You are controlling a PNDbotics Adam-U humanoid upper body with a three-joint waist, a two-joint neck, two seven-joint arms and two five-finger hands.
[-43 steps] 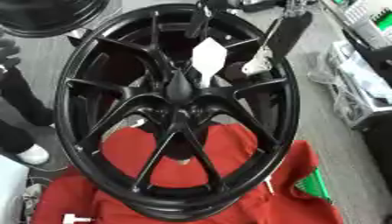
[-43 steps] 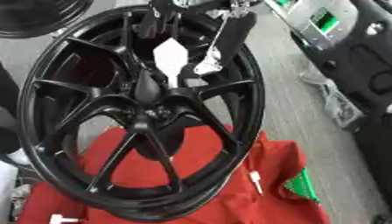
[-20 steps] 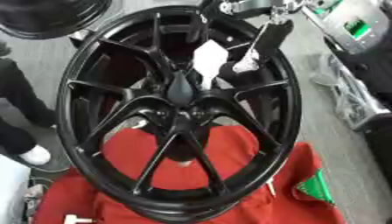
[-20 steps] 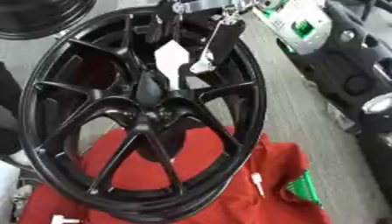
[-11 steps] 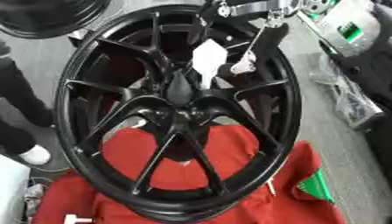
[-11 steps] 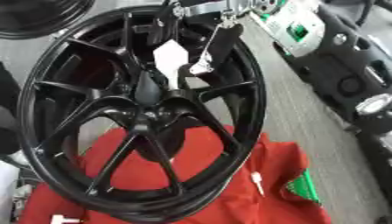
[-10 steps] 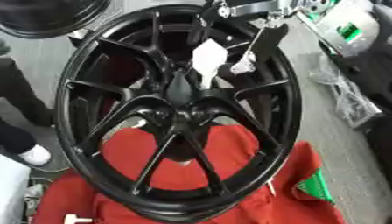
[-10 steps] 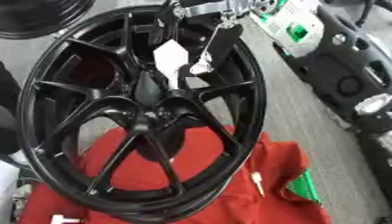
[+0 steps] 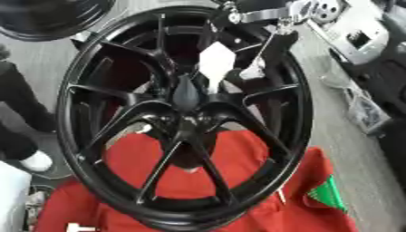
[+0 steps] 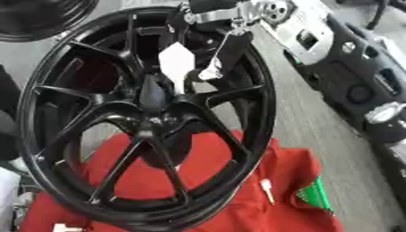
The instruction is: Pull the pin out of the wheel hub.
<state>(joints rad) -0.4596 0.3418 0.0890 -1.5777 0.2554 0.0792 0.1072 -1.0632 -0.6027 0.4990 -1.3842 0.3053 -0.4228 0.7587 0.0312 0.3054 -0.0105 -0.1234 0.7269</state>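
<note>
While the right hand [image 9: 266, 50] reaches down from the top edge into the wheel [image 9: 186, 118], its fingers point at a white piece [image 9: 216, 63] just above the hub [image 9: 186, 95], though I cannot tell whether they are closed on anything. That white piece, standing up by the hub, is probably the pin. To do it well, the fingers should pinch the piece low and draw it straight along its own line, clear of the spokes; the left hand is out of sight.
</note>
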